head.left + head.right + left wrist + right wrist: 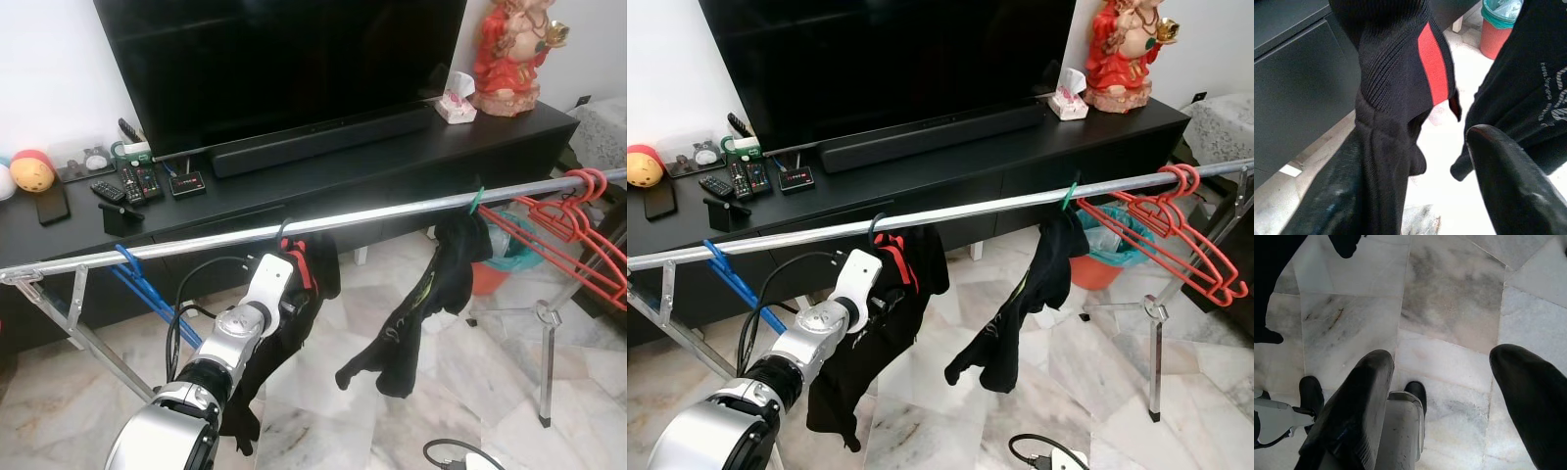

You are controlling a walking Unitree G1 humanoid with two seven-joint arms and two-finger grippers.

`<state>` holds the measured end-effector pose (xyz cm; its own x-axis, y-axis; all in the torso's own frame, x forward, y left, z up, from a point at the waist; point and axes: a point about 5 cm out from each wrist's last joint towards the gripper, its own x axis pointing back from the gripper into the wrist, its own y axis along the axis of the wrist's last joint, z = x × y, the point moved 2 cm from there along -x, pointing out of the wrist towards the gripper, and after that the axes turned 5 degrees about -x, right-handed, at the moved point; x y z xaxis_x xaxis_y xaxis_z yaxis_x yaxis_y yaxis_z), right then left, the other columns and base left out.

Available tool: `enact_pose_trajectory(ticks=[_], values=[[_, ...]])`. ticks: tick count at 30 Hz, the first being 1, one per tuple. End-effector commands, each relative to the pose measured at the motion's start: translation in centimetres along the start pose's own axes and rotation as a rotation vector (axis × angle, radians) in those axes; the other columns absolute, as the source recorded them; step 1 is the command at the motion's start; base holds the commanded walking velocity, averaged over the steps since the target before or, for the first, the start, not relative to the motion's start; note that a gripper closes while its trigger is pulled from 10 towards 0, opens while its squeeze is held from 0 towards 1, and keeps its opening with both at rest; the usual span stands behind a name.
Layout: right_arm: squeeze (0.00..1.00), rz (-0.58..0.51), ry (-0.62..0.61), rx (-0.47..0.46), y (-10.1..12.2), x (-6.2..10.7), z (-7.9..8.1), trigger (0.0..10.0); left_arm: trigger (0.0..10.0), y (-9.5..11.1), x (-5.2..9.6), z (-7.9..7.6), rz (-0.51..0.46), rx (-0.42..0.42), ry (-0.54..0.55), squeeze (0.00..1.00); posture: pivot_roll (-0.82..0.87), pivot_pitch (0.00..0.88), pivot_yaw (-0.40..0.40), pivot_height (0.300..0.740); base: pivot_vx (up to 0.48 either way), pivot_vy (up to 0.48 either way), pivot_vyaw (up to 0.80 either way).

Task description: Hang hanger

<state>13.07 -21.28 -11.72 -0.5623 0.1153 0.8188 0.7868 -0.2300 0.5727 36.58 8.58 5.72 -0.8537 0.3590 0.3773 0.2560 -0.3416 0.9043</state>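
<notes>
A silver clothes rail runs across in front of me. A black garment with a red stripe hangs from it on a hanger with a dark hook. My left arm is raised to this garment. In the left wrist view the left gripper is open, and the garment drapes against one finger; the other finger is free. Further right hangs a second black garment on a green hook. My right gripper hangs open over the marble floor.
Red hangers cluster at the rail's right end and a blue hanger hangs at its left. Behind stand a black TV console with remotes, a soundbar and a red statue. A red bin and the rack leg stand at right.
</notes>
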Motion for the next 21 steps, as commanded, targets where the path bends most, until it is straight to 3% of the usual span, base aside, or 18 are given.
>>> enact_pose_trajectory(ticks=[1,21], values=[[0.0,0.001,-0.002,-0.008,-0.26,0.09,0.02,10.0,0.0,0.34,-0.13,-0.19,-0.009,-0.022,-0.008,0.0,0.01,0.0,0.029,0.74,0.0,0.0,0.0],[0.0,0.001,-0.002,-0.012,-0.32,0.09,0.18,10.0,0.0,0.05,-0.17,-0.96,-0.008,-0.021,-0.035,0.0,0.01,0.0,0.034,0.74,0.0,0.0,0.0]])
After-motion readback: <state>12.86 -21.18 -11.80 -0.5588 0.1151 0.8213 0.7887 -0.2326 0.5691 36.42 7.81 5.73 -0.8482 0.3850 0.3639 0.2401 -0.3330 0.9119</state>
